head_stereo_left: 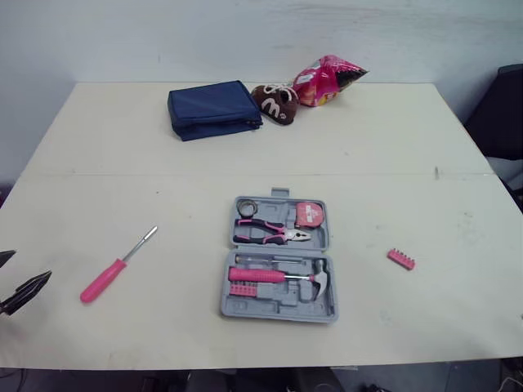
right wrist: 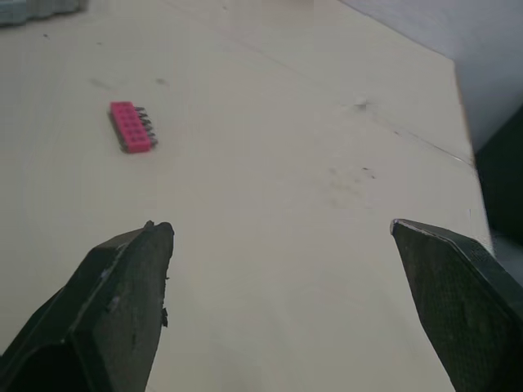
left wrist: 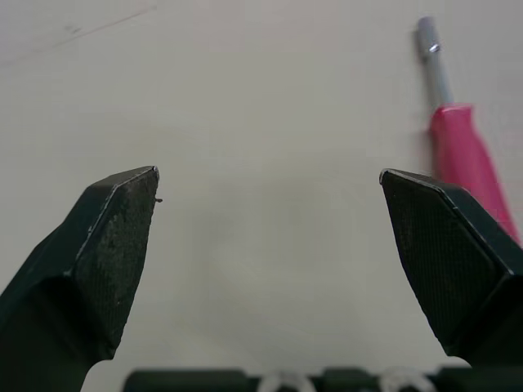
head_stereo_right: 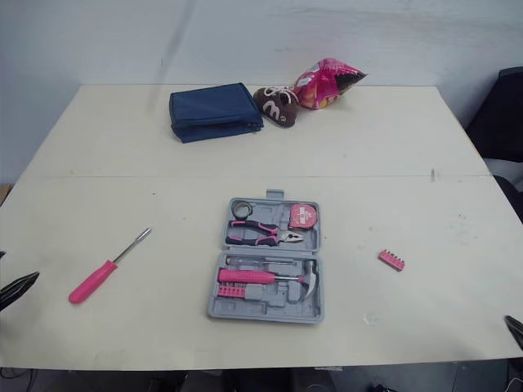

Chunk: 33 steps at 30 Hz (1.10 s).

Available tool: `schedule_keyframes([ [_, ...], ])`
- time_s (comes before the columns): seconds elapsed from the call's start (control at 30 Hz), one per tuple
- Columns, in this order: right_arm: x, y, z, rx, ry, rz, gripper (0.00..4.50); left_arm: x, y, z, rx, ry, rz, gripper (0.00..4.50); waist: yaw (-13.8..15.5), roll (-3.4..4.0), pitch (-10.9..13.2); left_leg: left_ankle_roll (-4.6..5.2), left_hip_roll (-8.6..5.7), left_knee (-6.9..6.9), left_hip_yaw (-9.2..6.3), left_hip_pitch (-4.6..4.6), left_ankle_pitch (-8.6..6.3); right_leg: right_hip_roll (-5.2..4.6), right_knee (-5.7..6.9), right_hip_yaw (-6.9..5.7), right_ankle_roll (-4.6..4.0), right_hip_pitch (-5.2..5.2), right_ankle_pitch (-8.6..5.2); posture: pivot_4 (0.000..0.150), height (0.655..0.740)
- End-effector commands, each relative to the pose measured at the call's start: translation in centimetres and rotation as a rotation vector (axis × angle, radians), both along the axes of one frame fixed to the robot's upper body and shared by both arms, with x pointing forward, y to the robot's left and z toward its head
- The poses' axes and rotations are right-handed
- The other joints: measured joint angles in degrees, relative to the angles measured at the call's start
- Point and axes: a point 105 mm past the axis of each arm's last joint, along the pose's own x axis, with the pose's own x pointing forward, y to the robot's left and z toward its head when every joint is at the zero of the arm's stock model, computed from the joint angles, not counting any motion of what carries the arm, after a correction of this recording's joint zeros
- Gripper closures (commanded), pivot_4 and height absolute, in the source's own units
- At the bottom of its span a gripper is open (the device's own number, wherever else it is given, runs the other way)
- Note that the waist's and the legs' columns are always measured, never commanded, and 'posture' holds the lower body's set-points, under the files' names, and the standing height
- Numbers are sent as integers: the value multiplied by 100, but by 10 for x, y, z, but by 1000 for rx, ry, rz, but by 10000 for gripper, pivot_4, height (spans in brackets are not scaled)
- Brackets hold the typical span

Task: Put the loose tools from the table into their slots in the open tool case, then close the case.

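Note:
The grey tool case [head_stereo_left: 245,304] lies open at the table's middle. It holds pink pliers [head_stereo_left: 272,233], a tape measure [head_stereo_left: 309,214] and a pink-handled hammer [head_stereo_left: 282,276]. A pink-handled screwdriver [head_stereo_left: 114,268] lies loose to the case's left, and a small pink bit holder [head_stereo_left: 401,259] to its right. My left gripper [head_stereo_left: 24,273] hovers open at the table's left front edge, a little short of the screwdriver [left wrist: 466,155]. My right gripper [right wrist: 282,233] is open over bare table near the front right, with the bit holder [right wrist: 131,126] ahead of it.
A folded blue pouch [head_stereo_left: 212,109], a brown plush shoe [head_stereo_left: 276,102] and a pink snack bag [head_stereo_left: 328,79] sit along the table's far side. A dark chair [head_stereo_left: 502,114] stands off the right edge. A seam crosses the tabletop [head_stereo_left: 122,171].

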Motion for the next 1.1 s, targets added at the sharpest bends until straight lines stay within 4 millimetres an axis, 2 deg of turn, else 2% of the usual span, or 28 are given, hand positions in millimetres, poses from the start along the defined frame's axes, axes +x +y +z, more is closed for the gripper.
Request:
schedule_keyframes([
  [0.03,23,35,15,44,-31,127,0,17,-46,16,-5,-44,-178,1120,-3,7,3,0,0,2,2,-1,1,2,1,2,3,0,1,1500,7400],
  [0.13,46,56,16,58,0,163,0,25,-94,16,-10,-17,-349,1120,2,6,2,1,0,4,3,-5,2,6,0,5,8,-3,3,1500,7400],
  [0.23,70,75,10,46,78,208,0,33,-151,32,-54,-47,-557,1120,11,5,3,1,1,13,3,-12,2,9,-1,7,11,-8,1,1500,7400],
  [0.33,83,74,-1,40,166,176,0,27,-189,35,-59,-24,-719,1120,25,8,5,7,0,27,3,-18,6,12,2,11,21,-9,7,1500,7400],
  [0.4,92,75,-8,55,212,177,0,20,-223,43,-80,-22,-862,1120,46,15,11,6,-1,35,4,-17,8,14,2,15,28,-7,3,1500,7400],
  [0.57,102,76,-24,69,283,202,0,7,-265,55,-102,-7,-1053,1120,38,25,18,10,2,71,5,-29,6,22,7,19,34,-8,0,1500,7400],
  [0.63,104,73,-29,63,299,203,0,0,-274,57,-96,5,-1111,1120,19,28,20,11,3,83,5,-29,5,25,18,21,36,-9,-1,1500,7400],
  [0.9,106,69,-43,45,337,244,0,-3,-273,58,-86,52,-1166,1120,12,38,29,9,8,123,6,-10,12,38,72,33,36,1,-1,1500,7400],
  [1.1,108,79,-45,74,349,314,0,-5,-276,58,-83,67,-1204,1120,16,38,29,13,4,129,4,-9,14,35,79,36,41,5,3,1500,7400],
])
